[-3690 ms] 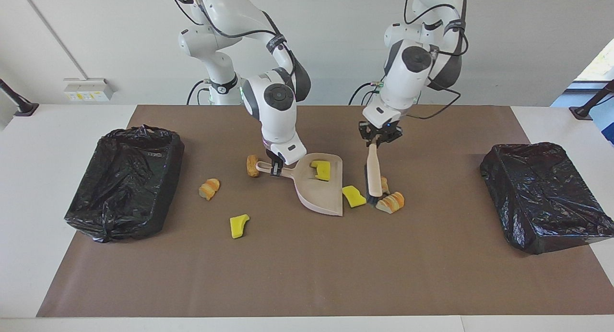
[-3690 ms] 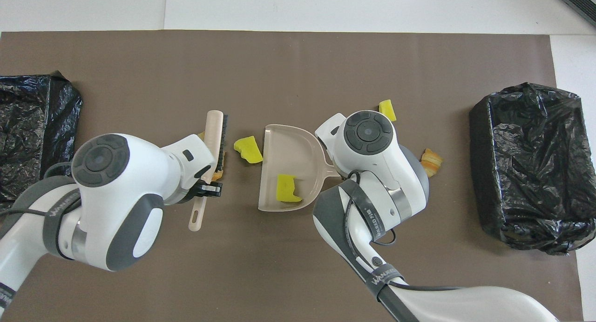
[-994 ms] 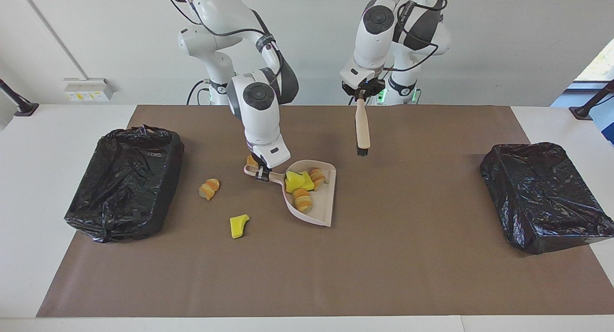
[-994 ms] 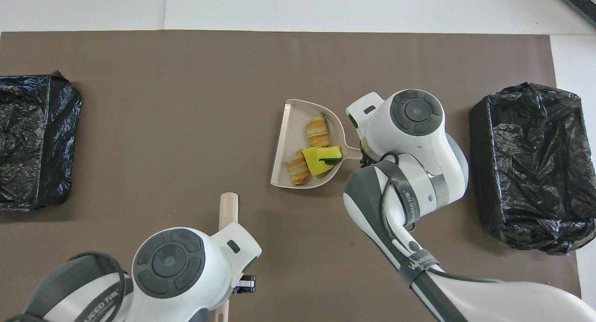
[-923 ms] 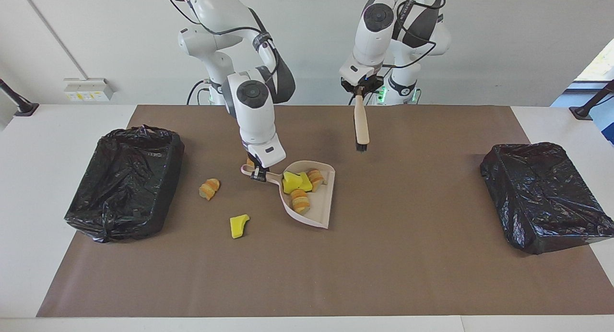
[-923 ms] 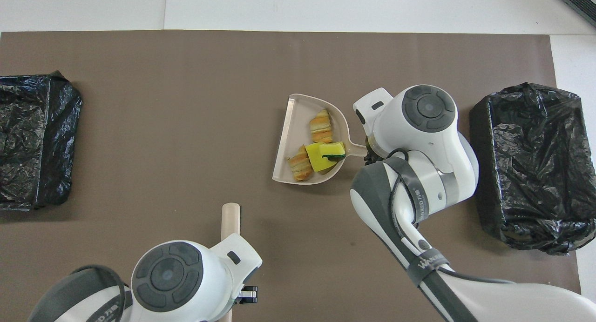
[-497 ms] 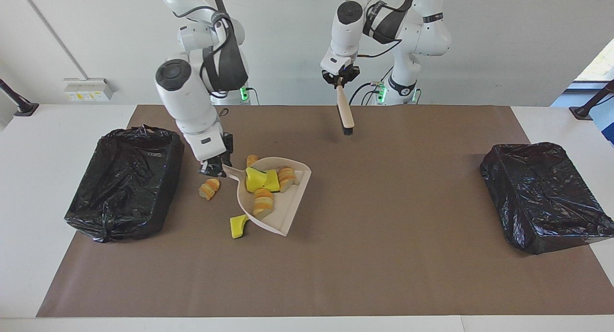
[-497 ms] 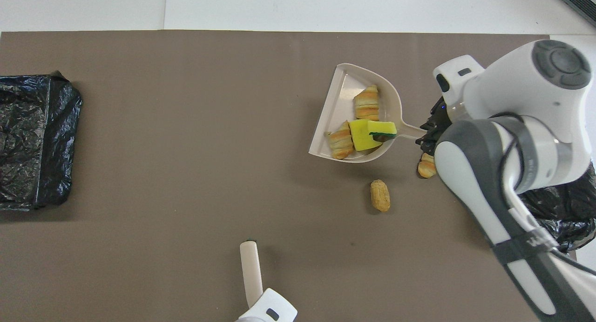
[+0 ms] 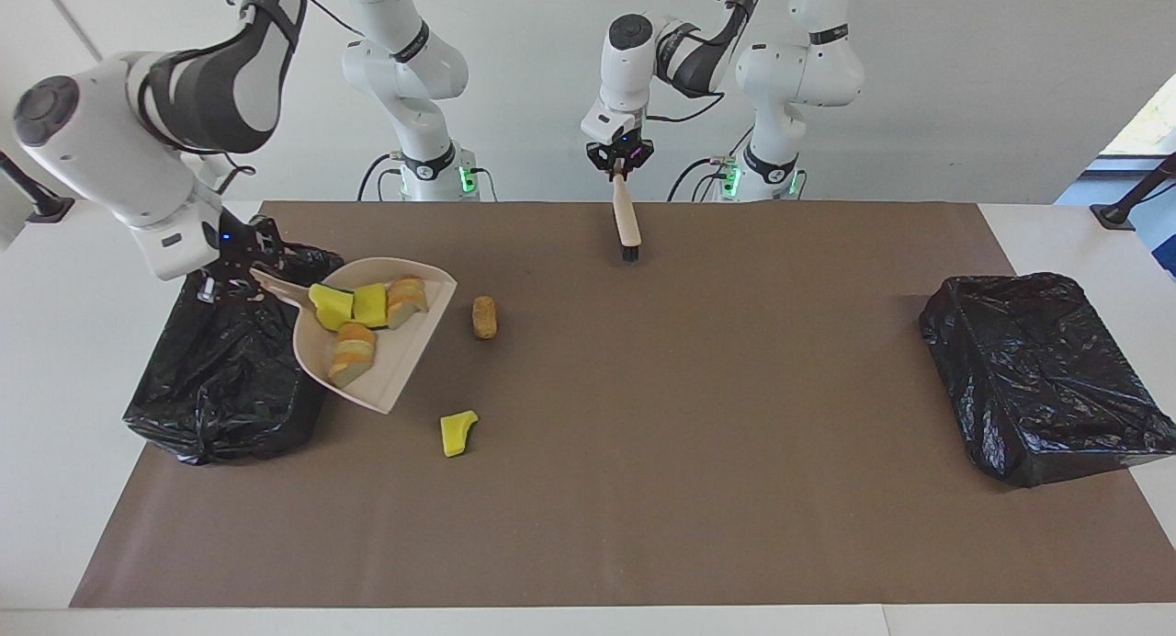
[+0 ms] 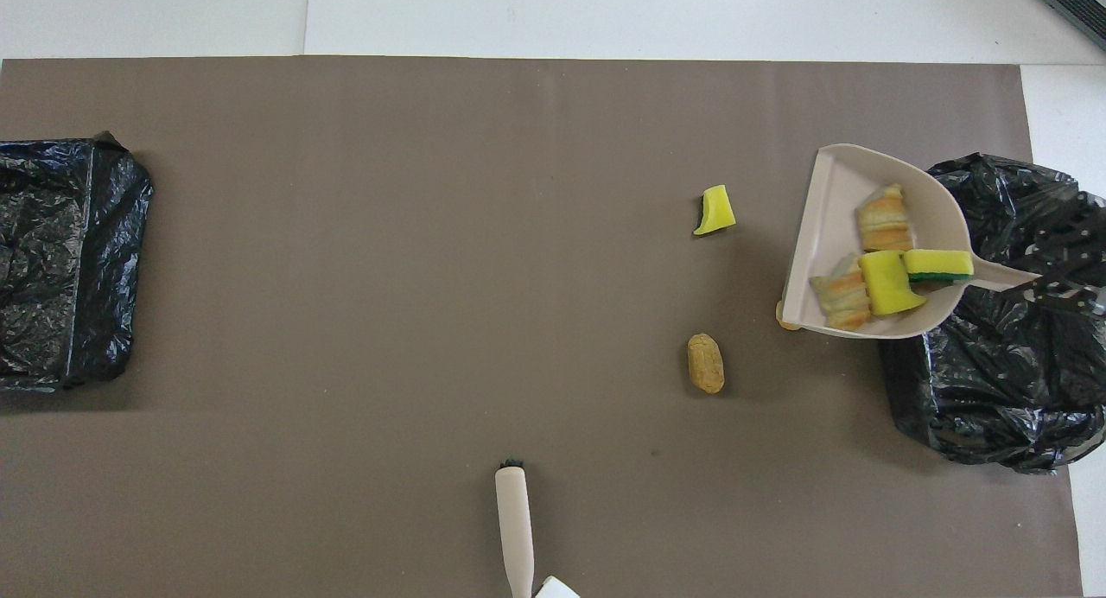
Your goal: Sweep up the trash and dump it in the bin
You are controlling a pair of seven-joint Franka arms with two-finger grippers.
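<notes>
Step in hand: carrying the loaded dustpan (image 9: 372,342) to the bin (image 9: 225,369) at the right arm's end of the table; judged about to dump.
Right gripper: the right gripper (image 9: 241,261), raised over the middle of the bin, is clamped on the dustpan's handle.
Dustpan: held in the air, tilted, its open lip hanging out over the mat (image 9: 643,489) and not yet over the bin.
Doing it well: the pan's lip probably needs to come fully over the bin's opening before any tipping; until then it is safer kept handle-low so the pieces sit against the back wall.
Risk: the loose pieces look light and could roll off the lip onto the mat.
Trash in pan: two yellow foam wedges (image 9: 354,305) and two striped croissant-shaped pieces (image 9: 349,356), bunched near the handle.
Trash left on mat: a yellow wedge (image 9: 457,432) and a brown oblong roll (image 9: 484,317), both well apart from the bin.
Left gripper: the left gripper (image 9: 621,163) is closed on the brush (image 9: 627,222), held up over the mat's edge by the robots; this arm is setting it down.
Materials: bin wrapped in glossy, wrinkled black plastic; pan smooth pale plastic, scoop-shaped; brush pale handle with dark bristles; mat flat matte brown.
Second bin: a like black bin (image 9: 1038,379) sits at the left arm's end.
</notes>
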